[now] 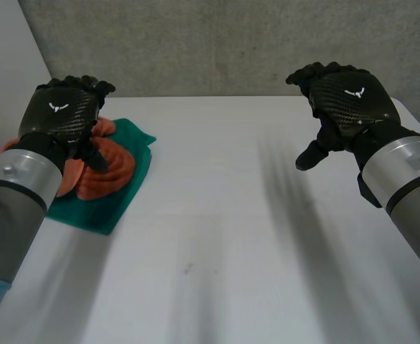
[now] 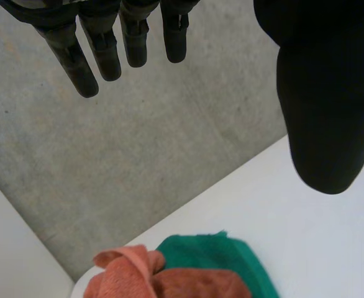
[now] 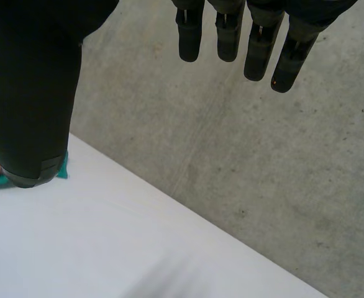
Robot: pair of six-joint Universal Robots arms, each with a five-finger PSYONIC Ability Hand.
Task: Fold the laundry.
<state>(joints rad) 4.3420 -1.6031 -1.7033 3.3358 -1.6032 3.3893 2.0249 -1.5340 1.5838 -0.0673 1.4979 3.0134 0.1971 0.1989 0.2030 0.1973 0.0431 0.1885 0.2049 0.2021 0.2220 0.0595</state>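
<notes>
Under my left hand: an orange cloth (image 1: 111,170), bunched into a loose heap, lies on a green cloth (image 1: 97,213) that is spread flat beneath it.
Left hand (image 1: 59,111): it hangs above the heap, palm down, at the end of my grey left arm (image 1: 13,208).
Left fingers (image 2: 107,56): straight and a little spread, pointing over the table's far edge at the wall; they hold nothing.
Left thumb (image 2: 325,112): well apart from the fingers, with open air between them.
Cloths from my left wrist: both lie below the palm, short of the fingertips, the orange one on top and the green one showing on the thumb side.
Table (image 1: 217,215): white and bare between my two hands.
Wall (image 1: 231,43): grey concrete, beyond both sets of fingertips.
Right hand (image 1: 346,100): it hovers above the table, well apart from the cloths, palm down.
Right fingers (image 3: 228,37): straight, side by side with small gaps, pointing at the wall; nothing is in them.
Right thumb (image 3: 33,93): stuck out toward the left hand, apart from the fingers.
Cloths from my right wrist: just past the thumb tip, a sliver of the green one lies on the table with a bit of orange above it.
</notes>
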